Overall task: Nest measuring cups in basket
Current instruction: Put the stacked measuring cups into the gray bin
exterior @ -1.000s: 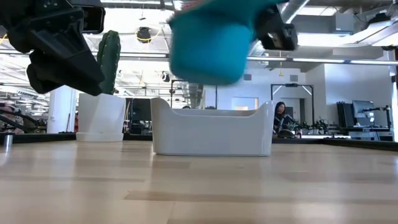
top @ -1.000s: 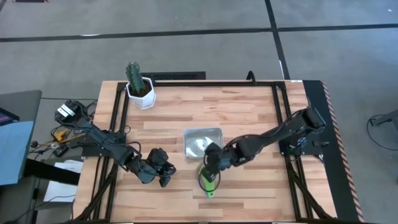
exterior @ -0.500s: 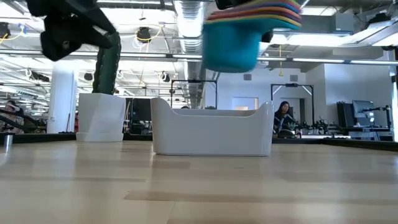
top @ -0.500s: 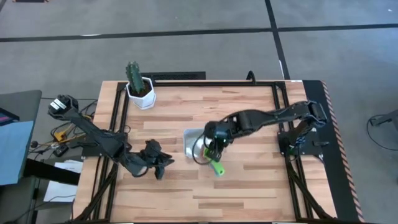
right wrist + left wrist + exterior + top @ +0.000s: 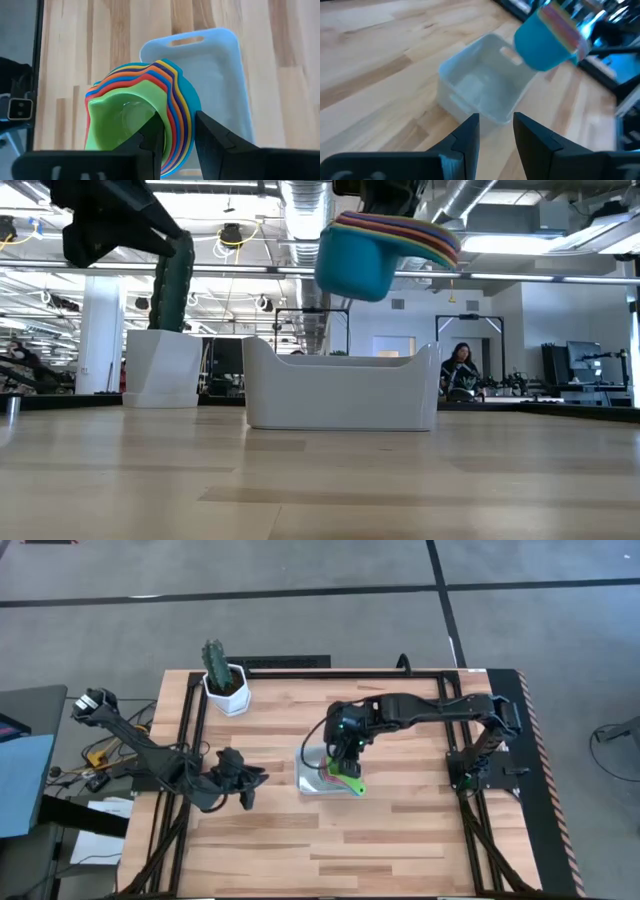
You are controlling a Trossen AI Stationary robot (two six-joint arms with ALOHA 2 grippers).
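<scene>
The measuring cups [image 5: 135, 112] are nested in one stack, green innermost and teal outermost, with my right gripper [image 5: 177, 140] shut on them. The stack hangs above the basket [image 5: 340, 390], an opaque white bin standing on the table near its middle [image 5: 312, 780]. In the low view the stack [image 5: 385, 245] shows tilted, clear of the basket's rim. A green handle [image 5: 351, 786] sticks out toward the near edge. My left gripper [image 5: 240, 778] hovers left of the basket, open, with nothing between its fingers [image 5: 470, 135]. My right gripper pinches the stack's nested walls [image 5: 172, 117] on one side of the rims: one finger stands inside the green cup, the other outside the teal one. The fingers come from above, slanting down. The stack is lifted clear above the basket and tilted.
A white hexagonal pot with a cactus [image 5: 226, 685] stands at the table's far left corner. Black frame rails [image 5: 455, 705] run along the table's sides. Bare wood lies near the front edge [image 5: 350, 850].
My right gripper has carried the cup stack from near the front edge toward the far edge, rising and rolling its wrist, and the stack now hangs over the basket. My left gripper has drawn back up and toward the table's left edge.
</scene>
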